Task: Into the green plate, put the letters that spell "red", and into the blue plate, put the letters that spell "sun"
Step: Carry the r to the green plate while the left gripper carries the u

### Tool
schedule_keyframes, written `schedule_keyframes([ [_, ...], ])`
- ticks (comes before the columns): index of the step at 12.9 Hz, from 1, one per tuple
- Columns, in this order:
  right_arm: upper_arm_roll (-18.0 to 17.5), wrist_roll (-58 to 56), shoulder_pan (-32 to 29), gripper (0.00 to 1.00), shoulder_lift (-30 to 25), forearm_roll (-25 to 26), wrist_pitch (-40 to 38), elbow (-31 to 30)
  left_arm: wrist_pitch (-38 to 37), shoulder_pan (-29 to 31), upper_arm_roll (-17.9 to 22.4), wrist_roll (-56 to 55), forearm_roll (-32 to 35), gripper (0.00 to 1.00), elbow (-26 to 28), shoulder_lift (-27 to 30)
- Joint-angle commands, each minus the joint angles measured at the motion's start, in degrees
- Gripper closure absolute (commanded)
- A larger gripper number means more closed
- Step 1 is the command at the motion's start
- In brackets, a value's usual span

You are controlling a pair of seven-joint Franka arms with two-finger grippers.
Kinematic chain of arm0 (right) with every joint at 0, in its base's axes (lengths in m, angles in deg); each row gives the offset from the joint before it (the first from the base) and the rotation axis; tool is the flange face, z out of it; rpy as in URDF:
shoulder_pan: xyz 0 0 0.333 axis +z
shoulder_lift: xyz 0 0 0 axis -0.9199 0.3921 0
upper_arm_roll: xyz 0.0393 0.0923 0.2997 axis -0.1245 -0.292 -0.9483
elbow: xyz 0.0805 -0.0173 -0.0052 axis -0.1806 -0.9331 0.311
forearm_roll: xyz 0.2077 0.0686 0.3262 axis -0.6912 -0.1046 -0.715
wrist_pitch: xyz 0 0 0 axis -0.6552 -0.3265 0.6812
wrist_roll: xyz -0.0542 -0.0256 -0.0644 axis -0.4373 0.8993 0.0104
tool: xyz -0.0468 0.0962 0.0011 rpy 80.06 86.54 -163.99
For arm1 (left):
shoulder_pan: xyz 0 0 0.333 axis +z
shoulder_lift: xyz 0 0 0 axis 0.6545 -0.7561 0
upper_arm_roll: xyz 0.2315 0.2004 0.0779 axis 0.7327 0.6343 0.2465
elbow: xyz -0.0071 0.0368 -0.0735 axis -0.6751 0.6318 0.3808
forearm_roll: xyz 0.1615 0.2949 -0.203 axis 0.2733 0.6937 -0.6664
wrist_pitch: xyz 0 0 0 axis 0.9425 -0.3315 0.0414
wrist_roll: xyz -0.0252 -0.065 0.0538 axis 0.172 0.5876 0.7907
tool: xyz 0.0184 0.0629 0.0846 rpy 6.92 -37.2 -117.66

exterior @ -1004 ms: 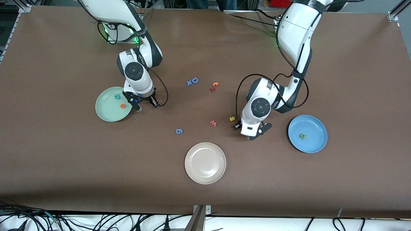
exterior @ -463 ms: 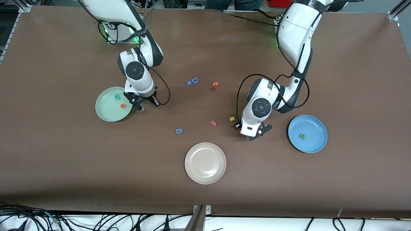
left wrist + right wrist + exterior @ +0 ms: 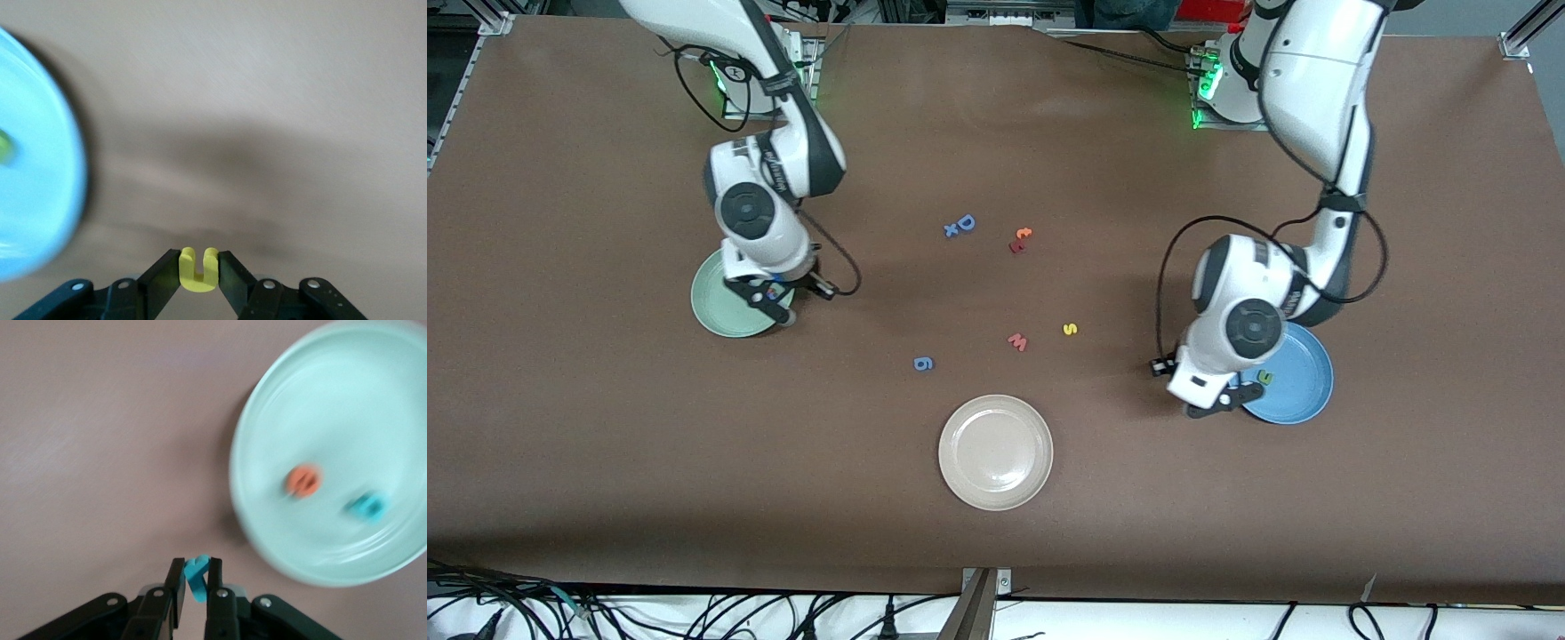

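Observation:
My left gripper is shut on a yellow "u"-shaped letter and hangs above the table right beside the blue plate. A dark green letter lies in that plate. My right gripper is shut on a teal letter at the rim of the green plate, which holds an orange "e" and a teal "d". A yellow "s" lies on the table between the two plates.
A beige plate sits nearest the front camera. Loose on the table are a red "w", a blue figure, a blue "D" with an "x" and an orange and dark red pair.
The left arm swung from beside the yellow "s" to the blue plate's edge with the yellow letter. The right gripper shut on the teal letter and shifted over the green plate's rim.

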Motion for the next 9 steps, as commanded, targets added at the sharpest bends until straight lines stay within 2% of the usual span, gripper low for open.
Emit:
schedule_keyframes([
  [1,5.6,-12.8,-0.1,0.98,-1.5,-0.5,-4.2,-0.6,-2.0,1.3,4.1,16.9,-1.4,0.84,0.4,1.9],
  [3,9.6,-21.6,-0.5,0.98,-0.9,-0.6,-5.4,-0.7,-2.0,4.0,5.6,28.6,-1.7,0.81,0.6,1.7],
  [4,10.5,-23.2,-0.9,0.98,-0.1,-0.6,-5.5,-1.1,-1.9,5.3,5.6,32.8,-1.4,0.81,0.6,1.7],
  [6,10.4,-24.7,-2.1,0.98,1.9,-0.6,-5.5,-1.2,-1.3,7.1,5.7,42.5,-1.7,0.77,0.7,0.7],
  [9,10.4,-27.0,-3.7,0.96,4.1,-0.6,-4.7,-0.9,-0.1,8.8,5.7,48.8,-1.7,0.76,0.8,-0.3],
])
